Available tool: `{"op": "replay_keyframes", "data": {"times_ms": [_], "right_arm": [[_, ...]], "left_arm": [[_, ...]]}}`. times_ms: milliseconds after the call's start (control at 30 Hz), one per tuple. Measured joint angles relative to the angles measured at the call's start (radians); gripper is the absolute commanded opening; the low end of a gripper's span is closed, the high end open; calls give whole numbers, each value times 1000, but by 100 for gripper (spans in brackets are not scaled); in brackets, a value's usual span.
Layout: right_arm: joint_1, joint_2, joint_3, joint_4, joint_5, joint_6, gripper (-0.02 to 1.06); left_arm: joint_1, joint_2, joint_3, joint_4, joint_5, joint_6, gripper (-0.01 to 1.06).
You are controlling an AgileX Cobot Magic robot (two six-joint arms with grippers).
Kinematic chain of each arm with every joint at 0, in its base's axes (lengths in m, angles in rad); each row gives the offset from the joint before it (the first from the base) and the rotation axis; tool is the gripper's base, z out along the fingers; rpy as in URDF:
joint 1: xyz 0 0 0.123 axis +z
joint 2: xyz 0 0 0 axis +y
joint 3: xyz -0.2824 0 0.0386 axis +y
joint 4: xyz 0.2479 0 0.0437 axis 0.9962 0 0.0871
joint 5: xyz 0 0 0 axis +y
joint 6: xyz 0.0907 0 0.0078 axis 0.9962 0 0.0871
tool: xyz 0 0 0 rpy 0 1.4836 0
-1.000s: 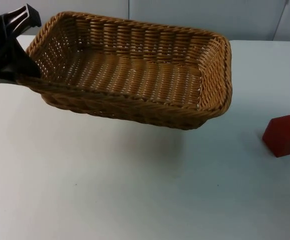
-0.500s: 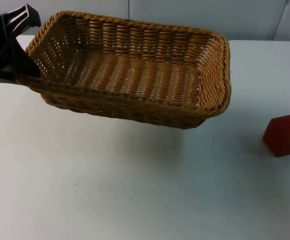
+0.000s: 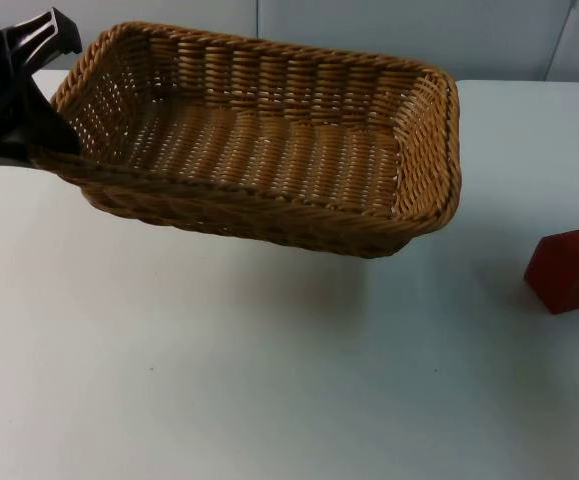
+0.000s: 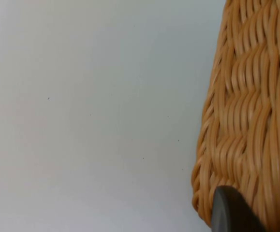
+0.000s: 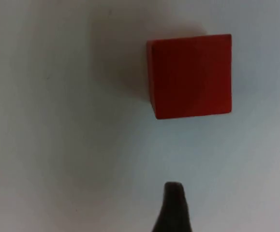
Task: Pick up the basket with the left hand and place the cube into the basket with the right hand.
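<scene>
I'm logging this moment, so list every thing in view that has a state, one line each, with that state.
basket: lifted off the table, tilted, empty, held at its left end.
left end effector: shut on the basket's rim.
cube: red, resting on the table, apart from the basket, not gripped.
right end effector: above the table near the cube, not touching it.
table: white, bearing the cube.

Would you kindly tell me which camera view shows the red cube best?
The right wrist view: the red cube lies whole and close below the right hand. The top view shows it small near the table's right edge.
</scene>
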Motion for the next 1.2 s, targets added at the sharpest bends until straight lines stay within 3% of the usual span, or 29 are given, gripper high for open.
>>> {"op": "replay_keyframes", "data": {"times_ms": [200,1200], "right_arm": [[0,52,0,0,-20,9,82],[0,208,-47,23,-164,-13,81]], "left_arm": [[0,0,0,0,-2,0,0],[0,0,0,0,-2,0,0]]}}
